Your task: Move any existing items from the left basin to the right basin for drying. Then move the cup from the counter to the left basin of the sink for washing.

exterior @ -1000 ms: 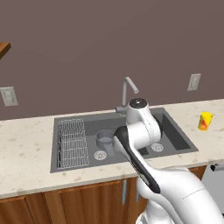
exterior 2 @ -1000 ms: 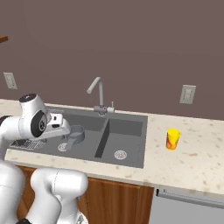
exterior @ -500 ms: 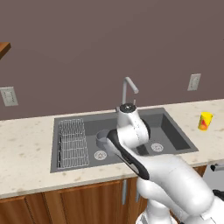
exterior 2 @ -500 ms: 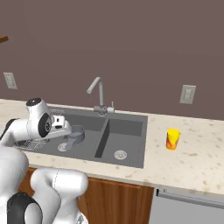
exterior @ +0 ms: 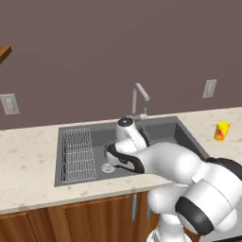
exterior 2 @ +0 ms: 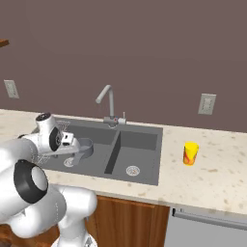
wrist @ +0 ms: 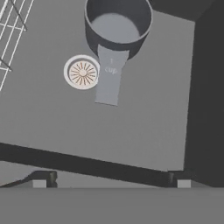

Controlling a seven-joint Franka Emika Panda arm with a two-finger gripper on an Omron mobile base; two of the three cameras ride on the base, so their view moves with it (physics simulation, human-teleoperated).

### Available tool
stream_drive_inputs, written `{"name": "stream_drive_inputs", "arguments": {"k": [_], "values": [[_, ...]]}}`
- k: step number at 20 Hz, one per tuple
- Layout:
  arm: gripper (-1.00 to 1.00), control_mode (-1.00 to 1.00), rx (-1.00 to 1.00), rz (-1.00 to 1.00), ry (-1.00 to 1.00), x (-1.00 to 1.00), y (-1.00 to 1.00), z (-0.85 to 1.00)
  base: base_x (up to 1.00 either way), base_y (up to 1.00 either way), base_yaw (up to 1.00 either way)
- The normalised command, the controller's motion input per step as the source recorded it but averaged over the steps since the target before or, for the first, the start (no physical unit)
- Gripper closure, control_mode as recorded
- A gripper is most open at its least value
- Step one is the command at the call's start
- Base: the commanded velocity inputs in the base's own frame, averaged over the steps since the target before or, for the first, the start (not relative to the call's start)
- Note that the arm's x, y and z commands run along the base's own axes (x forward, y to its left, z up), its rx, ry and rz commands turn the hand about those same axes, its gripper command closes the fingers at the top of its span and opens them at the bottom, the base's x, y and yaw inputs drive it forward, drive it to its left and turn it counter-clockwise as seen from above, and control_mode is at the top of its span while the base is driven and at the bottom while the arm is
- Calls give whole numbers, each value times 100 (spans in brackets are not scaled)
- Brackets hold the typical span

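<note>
Beige tabletop [exterior: 28, 160] surrounds the sink; I'm on the first step, my end effector [wrist: 111, 180] spread wide and empty above the left basin [wrist: 140, 127], where the measuring cup [wrist: 117, 26] sits beside the drain [wrist: 82, 72]. Next I judge I must descend onto its handle [wrist: 110, 76]; the cup [exterior 2: 191, 153] waits

A white wall outlet [exterior: 9, 103] sits on the dark brown wall [exterior: 94, 52] at the left, and a second outlet [exterior: 210, 88] hangs at the right, above the table's back edge. A wooden shelf corner [exterior: 4, 51] juts in at the upper left. Below the table, wooden cabinet fronts [exterior: 71, 222] run along, and beside them stands a grey appliance front [exterior 2: 207, 231].
</note>
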Motion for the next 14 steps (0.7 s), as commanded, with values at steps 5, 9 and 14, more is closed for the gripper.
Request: {"name": "stream_drive_inputs", "arguments": {"k": [5,9,14], "values": [[-100,-100,0,-20,11,52,5,-34,0,0,0],[-100,-100,0,-21,13,32,-1,-25,0,0,0],[-100,-100,0,-19,13,41,0,-35,0,0,0]]}}
